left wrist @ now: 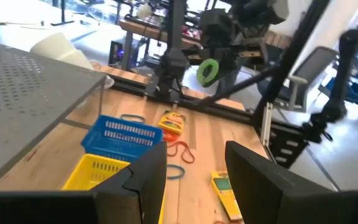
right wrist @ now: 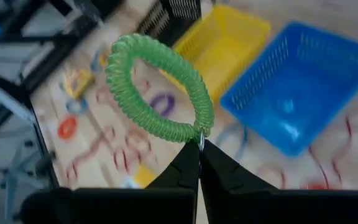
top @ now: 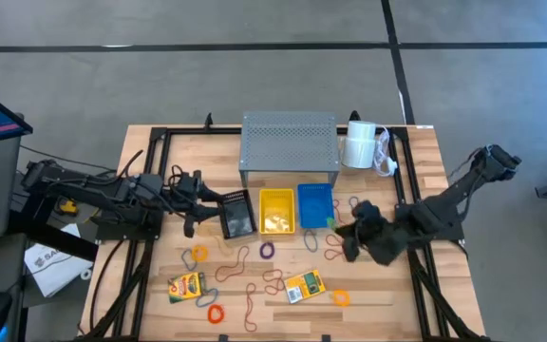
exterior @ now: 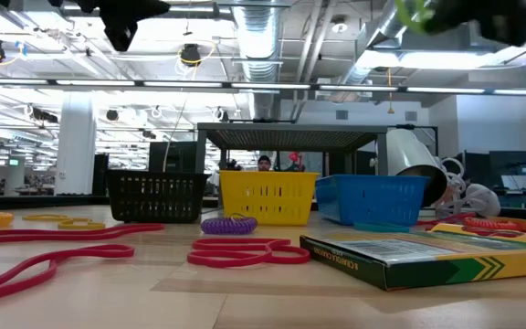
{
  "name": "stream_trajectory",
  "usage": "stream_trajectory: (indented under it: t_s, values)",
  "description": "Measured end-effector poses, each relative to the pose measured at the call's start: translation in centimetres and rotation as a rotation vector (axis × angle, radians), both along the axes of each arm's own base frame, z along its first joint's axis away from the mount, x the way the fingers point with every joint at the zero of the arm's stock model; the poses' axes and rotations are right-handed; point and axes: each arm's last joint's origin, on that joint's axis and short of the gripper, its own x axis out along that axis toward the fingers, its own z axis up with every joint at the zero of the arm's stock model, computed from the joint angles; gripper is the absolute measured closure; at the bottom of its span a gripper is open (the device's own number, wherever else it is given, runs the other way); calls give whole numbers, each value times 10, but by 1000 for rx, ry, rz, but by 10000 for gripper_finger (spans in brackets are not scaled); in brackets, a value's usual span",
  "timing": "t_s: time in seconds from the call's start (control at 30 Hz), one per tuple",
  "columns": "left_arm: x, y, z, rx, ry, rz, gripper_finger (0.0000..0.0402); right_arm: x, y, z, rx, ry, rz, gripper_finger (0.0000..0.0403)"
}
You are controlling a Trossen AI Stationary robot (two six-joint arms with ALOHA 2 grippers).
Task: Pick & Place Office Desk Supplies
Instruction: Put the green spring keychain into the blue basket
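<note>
The right end effector (right wrist: pixel 199 155) is pinched shut on a green coil (right wrist: pixel 157 87) above the blue bin (right wrist: pixel 291 93). The left end effector (left wrist: pixel 194 168), part open and empty, waits. Judging by the bands (top: pixel 254 285) and crayon boxes (top: pixel 304 286) littering the tabletop (top: pixel 378 294), most sorting remains.

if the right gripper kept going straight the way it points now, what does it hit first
Probably the blue basket. The right gripper, shut on a green coil loop, points down toward the blue and yellow baskets, with blue nearer its line. Depth is unclear, so this is a judgement.

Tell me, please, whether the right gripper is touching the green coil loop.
Touching: the right wrist view shows the right gripper pinched shut on the green coil loop's lower edge.
</note>
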Motion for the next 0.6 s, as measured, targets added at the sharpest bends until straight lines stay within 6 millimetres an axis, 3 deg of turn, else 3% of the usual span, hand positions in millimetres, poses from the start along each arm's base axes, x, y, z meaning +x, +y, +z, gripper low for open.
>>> stream_trajectory:
  t_s: [0.23,0.6]
  values:
    - [0,0,3,-9,-31,0,243,31,-37,-2,-38,23,-45,403]
    - [0,0,3,-9,-31,0,243,52,-95,-19,87,151,-171,403]
